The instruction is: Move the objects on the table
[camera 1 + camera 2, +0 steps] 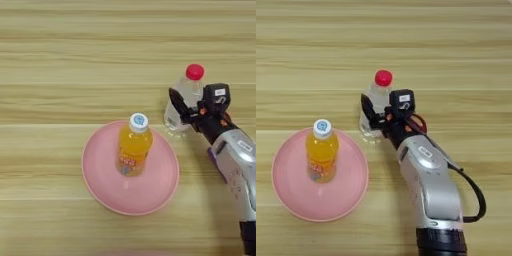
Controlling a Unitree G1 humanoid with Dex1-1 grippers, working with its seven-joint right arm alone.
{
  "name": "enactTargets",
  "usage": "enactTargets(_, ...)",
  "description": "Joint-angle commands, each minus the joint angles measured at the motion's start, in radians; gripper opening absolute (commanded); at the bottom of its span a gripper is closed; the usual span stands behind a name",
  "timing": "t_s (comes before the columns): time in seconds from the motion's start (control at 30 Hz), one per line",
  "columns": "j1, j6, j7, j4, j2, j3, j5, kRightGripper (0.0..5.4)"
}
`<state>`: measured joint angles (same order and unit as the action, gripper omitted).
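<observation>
Two risks face you: the gripper (375, 119), fingers apart around the clear bottle (374, 107), could tip it toward the pink plate (286, 200).

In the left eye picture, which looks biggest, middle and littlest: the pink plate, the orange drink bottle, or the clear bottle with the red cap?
1. Pink plate, biggest by far.
2 and 3. Orange drink bottle and clear bottle look about alike. The gripper hides part of the clear one, so I will not rank them.
</observation>
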<state>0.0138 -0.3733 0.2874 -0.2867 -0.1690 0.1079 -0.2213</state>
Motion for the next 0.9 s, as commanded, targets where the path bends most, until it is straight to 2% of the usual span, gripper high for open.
enactTargets(0.03, 0.035, 0.017, -0.007, -0.103, -0.011, 0.004, -0.018, 3.24)
enactTargets(0.6, -0.003, 0.068, -0.011, -0.035, -0.011, -0.016, 0.023, 3.23)
enactTargets(0.67, -0.004, 0.070, -0.015, -0.034, -0.011, -0.015, 0.027, 3.77)
enactTargets(0.9, -0.005, 0.074, -0.021, -0.034, -0.009, -0.015, 0.031, 4.81)
